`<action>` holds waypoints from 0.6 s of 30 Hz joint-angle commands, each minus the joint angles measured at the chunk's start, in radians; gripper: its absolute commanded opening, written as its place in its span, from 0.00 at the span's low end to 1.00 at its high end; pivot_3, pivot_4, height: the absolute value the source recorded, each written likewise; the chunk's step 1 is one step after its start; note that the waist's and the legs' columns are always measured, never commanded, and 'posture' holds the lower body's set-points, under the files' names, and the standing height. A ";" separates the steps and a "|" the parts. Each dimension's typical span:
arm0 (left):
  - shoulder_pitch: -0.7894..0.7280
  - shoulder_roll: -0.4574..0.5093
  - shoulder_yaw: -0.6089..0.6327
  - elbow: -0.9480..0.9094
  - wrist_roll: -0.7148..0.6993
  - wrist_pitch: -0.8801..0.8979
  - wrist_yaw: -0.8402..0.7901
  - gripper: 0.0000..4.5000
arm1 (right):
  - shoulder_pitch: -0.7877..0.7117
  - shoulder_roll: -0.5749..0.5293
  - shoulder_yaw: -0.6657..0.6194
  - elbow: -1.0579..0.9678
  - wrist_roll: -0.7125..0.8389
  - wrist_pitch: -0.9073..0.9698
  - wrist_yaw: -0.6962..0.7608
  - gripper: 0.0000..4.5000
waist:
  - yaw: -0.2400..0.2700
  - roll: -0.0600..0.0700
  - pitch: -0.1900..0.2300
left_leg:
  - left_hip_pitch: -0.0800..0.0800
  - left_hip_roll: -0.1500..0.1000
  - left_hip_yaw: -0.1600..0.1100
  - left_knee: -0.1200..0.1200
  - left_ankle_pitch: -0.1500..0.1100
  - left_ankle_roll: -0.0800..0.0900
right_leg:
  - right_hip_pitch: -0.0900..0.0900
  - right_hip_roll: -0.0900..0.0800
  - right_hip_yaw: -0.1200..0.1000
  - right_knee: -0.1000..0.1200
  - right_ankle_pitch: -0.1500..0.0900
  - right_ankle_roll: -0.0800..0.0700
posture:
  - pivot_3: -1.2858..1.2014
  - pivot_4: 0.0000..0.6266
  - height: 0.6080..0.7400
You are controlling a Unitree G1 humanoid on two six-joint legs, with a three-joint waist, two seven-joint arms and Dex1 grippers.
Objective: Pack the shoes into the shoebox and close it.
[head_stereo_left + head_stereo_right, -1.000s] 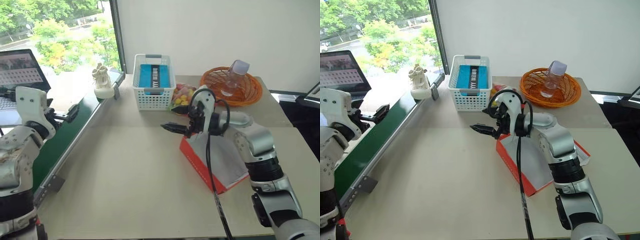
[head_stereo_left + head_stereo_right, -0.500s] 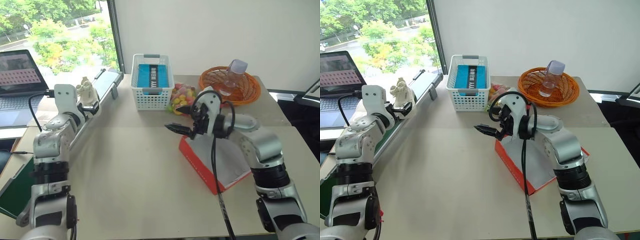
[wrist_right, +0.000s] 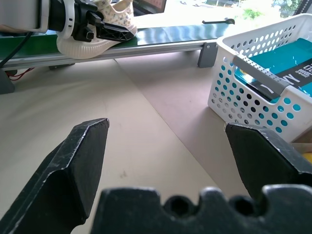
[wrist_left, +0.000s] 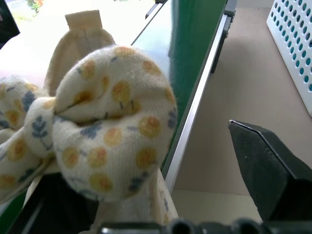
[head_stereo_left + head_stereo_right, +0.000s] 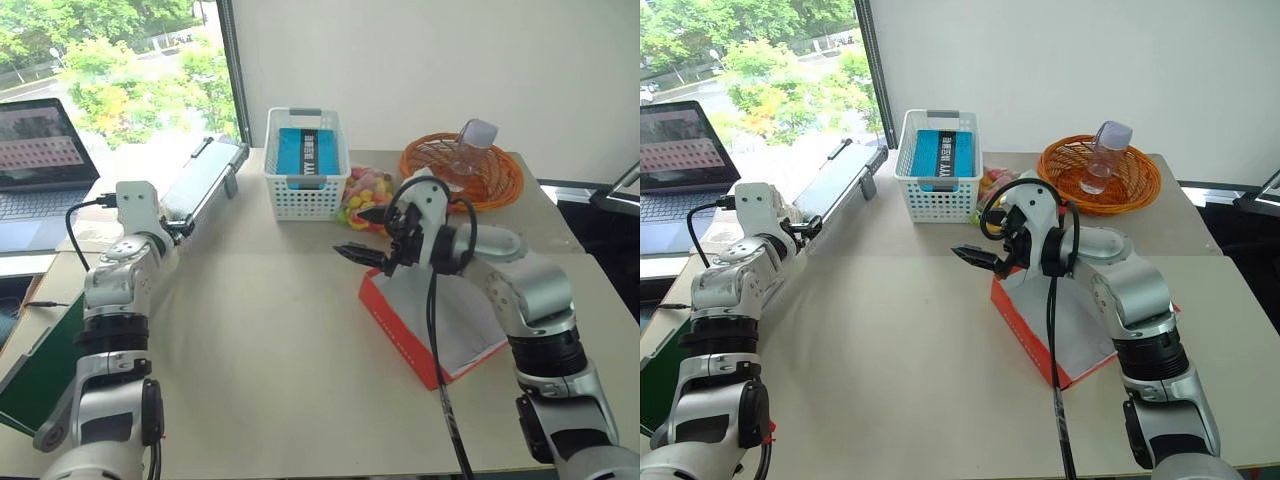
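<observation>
We see the left end effector at the green conveyor beside the counter, fingers either side of a shoe but not visibly clamped; we cannot tell grip; right end effector wide, holding nothing, above the open red shoebox near the white basket.

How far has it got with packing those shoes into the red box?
Done: nothing packed; the shoebox lies open with no shoe showing inside, under the open right gripper. In hand: the left gripper straddles a shoe on the green belt, fingers open. Left: box the shoes, close it.
</observation>
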 commanded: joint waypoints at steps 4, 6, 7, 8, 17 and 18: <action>-0.013 -0.012 0.040 -0.052 0.000 -0.021 0.040 0.29 | -0.032 -0.009 -0.023 -0.027 0.011 -0.009 0.008 1.00 | 0.007 0.000 0.000 | 0.000 0.000 0.000 0.000 0.000 0.000 | 0.000 0.000 0.000 0.000 0.000 0.000 | 0.52 0.24 1.00; -0.026 0.012 0.016 -0.067 0.047 -0.082 0.052 0.14 | -0.033 -0.010 -0.023 -0.026 0.010 -0.008 0.007 1.00 | 0.012 0.000 0.000 | 0.000 0.000 0.000 0.000 0.000 0.000 | 0.000 0.000 0.000 0.000 0.000 0.000 | 0.52 0.24 1.00; -0.039 0.021 0.004 -0.078 0.067 -0.115 0.055 0.05 | -0.034 -0.009 -0.025 -0.027 0.011 -0.006 0.006 1.00 | 0.015 0.000 0.000 | 0.000 0.000 0.000 0.000 0.000 0.000 | 0.000 0.000 0.000 0.000 0.000 0.000 | 0.52 0.24 1.00; -0.054 0.023 -0.003 -0.094 0.076 -0.146 0.052 0.02 | -0.034 -0.008 -0.029 -0.028 0.014 -0.004 0.003 1.00 | 0.016 0.000 0.000 | 0.000 0.000 0.000 0.000 0.000 0.000 | 0.000 0.000 0.000 0.000 0.000 0.000 | 0.52 0.24 1.00; -0.167 -0.070 -0.127 -0.346 -0.076 -0.123 -0.206 0.02 | -0.078 0.087 -0.196 -0.022 0.158 0.112 -0.125 1.00 | 0.022 -0.006 0.003 | -0.005 -0.001 -0.001 0.000 0.000 0.000 | -0.001 -0.001 -0.001 -0.002 0.001 0.001 | 0.52 0.24 1.00; -0.178 -0.080 -0.148 -0.374 -0.090 -0.113 -0.229 0.02 | -0.089 0.105 -0.228 -0.017 0.180 0.130 -0.158 1.00 | 0.021 -0.006 0.003 | -0.005 -0.001 -0.001 0.000 0.000 0.000 | -0.001 -0.001 -0.001 -0.002 0.001 0.001 | 0.52 0.24 1.00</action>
